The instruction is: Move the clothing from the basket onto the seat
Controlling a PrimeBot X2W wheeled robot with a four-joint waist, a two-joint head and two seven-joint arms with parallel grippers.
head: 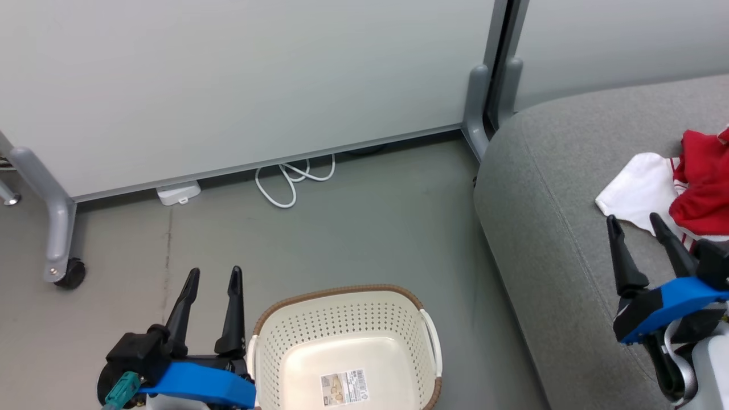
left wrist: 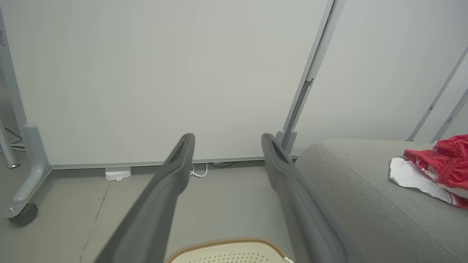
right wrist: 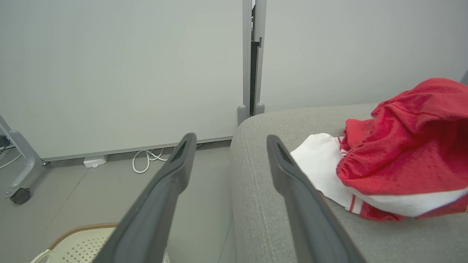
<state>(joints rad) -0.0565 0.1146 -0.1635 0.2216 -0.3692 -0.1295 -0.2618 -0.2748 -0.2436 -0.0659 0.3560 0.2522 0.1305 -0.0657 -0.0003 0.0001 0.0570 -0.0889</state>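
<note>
Clothing is lying piled on seat, basket is holding none, so transfer is looking not yet done. Left gripper and right gripper are hovering spread wide, gripping nothing.

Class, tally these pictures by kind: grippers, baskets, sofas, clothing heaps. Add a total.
Grippers: 2, left gripper and right gripper
Baskets: 1, the basket
Sofas: 1, the sofa
Clothing heaps: 1, the clothing heap
Total: 5
</note>
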